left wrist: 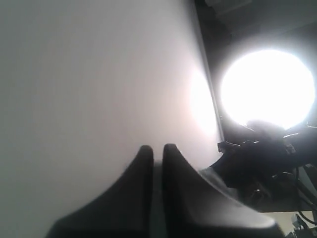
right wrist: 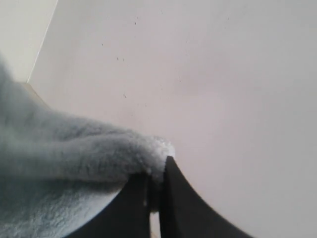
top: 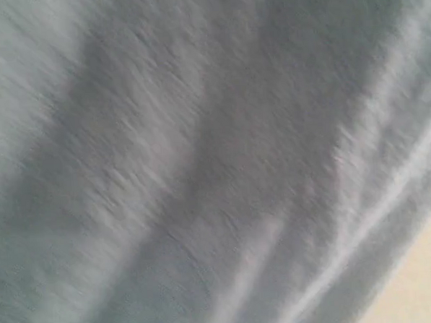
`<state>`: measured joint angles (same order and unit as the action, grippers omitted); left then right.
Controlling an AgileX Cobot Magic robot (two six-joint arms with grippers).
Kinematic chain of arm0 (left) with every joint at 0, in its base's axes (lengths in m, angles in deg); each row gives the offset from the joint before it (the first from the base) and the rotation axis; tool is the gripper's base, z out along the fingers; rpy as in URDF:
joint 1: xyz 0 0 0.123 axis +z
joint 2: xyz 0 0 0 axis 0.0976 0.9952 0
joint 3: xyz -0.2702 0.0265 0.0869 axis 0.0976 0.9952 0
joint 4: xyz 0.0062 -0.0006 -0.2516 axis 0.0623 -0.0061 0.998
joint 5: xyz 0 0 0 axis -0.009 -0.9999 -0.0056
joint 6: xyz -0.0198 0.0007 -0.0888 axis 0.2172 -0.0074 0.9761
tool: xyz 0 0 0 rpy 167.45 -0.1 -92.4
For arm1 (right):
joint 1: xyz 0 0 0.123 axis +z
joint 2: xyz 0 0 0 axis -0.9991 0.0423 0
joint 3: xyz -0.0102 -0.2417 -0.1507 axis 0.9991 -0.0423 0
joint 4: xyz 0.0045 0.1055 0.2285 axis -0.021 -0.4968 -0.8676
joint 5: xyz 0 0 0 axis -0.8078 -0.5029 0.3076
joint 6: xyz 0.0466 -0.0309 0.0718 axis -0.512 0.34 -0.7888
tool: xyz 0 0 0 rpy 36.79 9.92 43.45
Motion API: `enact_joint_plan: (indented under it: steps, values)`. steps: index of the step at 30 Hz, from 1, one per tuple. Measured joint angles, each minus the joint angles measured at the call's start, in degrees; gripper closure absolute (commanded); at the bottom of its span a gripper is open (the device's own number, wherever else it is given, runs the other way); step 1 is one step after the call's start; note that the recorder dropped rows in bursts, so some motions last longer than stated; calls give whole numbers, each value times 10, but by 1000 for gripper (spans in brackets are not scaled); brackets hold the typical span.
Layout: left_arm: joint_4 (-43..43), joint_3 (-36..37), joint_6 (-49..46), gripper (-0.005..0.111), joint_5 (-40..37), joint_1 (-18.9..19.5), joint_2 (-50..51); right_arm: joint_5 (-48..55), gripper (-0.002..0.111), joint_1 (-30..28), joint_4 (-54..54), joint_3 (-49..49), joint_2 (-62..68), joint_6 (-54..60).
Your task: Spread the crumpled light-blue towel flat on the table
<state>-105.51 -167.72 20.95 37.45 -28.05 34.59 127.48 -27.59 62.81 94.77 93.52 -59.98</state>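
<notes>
- Right gripper (right wrist: 156, 168) clenched on a towel (right wrist: 74, 163) edge; the cloth trails off to one side of it.
- Left gripper (left wrist: 157, 147) clenched; whether it holds cloth is unclear.
- Towel fills the exterior view, with table (top: 424, 288) showing only at the lower right.

No writing, number, brand or sign can be read anywhere from where I stand. The pale-blue fluffy terry towel (top: 201, 162) fills the exterior view in a blur and shows only plain pile. The white, faintly speckled wall (right wrist: 223, 74) in the right wrist view is unmarked too.
</notes>
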Motion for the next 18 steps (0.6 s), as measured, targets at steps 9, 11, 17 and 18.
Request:
enact_joint_plan:
  steps: [9,11,17,18]
  values:
    - [1,32,-34,100,-13,0,84,15,108,0,55,0,95,-2]
    - [1,46,-41,100,-27,0,97,15,108,0,66,0,128,-3]
    - [1,99,-72,100,-97,0,96,15,108,0,108,-1,212,-16]
    - [1,116,-77,100,-109,0,87,15,108,0,115,-1,215,-18]
